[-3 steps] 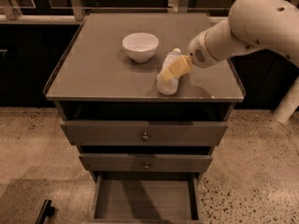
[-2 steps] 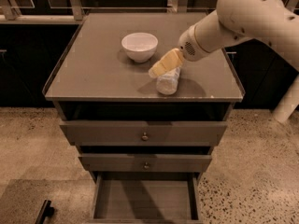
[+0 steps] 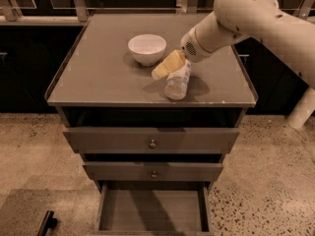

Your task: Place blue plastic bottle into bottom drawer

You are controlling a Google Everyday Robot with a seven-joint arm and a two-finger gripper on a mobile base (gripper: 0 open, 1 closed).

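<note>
The blue plastic bottle [image 3: 177, 81] lies on its side on the cabinet top [image 3: 98, 77], near the front edge and right of centre. My gripper [image 3: 168, 65] is low over the top, at the bottle's upper left end, between the bottle and the white bowl. It touches or nearly touches the bottle. The bottom drawer [image 3: 152, 211] is pulled open below, and its flat inside shows nothing in it.
A white bowl [image 3: 146, 48] stands on the cabinet top just left of the gripper. The two upper drawers [image 3: 151, 140] with small round knobs are slightly ajar. My white arm [image 3: 256, 18] reaches in from the upper right. The floor is speckled.
My arm has swung left and the gripper has shifted left along the bottle toward the bowl. The bottle still lies on the cabinet top, and the bottom drawer stays open.
</note>
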